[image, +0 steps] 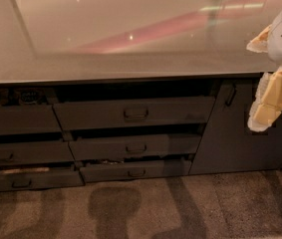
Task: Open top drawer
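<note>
Bench (105, 29) takes up the whole upper half of my view, a glossy grey top with pale and pinkish reflections, its front edge running left to right above the drawers. Below everything lies the floor (205, 208), a mottled brown-grey carpet, with a dark rounded shadow (114, 203) on it under the middle column. At the right, under the bench, stands the tall grey door panel (230, 138), with a vertical handle (230, 95) near its upper left corner. Just left of it is the top drawer (90, 114), the widest front in the middle column, directly beneath the bench edge with a dark gap above it. Its front looks to stand further forward than the two under it, but how far out it is I cannot tell. Beneath it come the middle drawer (105, 147) and the bottom drawer (105, 172), each narrower than the one above. Further left is a stack of three more grey drawers (21, 153); a pale strip (23, 171) shows in the gap above the lowest. My hand (274, 96) is at the far right edge, white above and pale yellow below, in front of the bench edge and the upper part of the door panel, well apart from the top drawer. Whether it is wide or narrow I cannot tell. Smallest is the loop handle (136, 114) at the centre of the top drawer's front
</note>
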Controlling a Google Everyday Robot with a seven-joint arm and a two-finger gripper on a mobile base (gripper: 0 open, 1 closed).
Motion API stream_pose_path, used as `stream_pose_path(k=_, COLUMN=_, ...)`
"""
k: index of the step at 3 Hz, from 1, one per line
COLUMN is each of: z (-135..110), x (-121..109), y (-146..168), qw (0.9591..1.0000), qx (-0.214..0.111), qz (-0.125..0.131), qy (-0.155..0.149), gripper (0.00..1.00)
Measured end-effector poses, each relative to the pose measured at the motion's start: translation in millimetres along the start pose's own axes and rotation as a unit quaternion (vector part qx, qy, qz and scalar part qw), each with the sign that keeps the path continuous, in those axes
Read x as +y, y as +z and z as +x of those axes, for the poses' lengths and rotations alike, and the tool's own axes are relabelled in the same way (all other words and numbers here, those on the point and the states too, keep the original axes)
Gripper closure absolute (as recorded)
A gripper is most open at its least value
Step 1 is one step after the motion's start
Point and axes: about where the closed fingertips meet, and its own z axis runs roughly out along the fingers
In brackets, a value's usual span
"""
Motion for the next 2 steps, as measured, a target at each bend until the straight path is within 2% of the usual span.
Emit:
stream_pose_path(k=1, z=-0.2, x=-1.3, y=-0.2, qw=1.0, qx=-0.001, qz=0.001, qy=0.001, gripper=0.0)
stream_pose_path(k=2, z=-4.7, x=-15.2, y=9.8, qw=0.9989, qx=-0.04, qz=-0.025, qy=0.005, gripper=0.0)
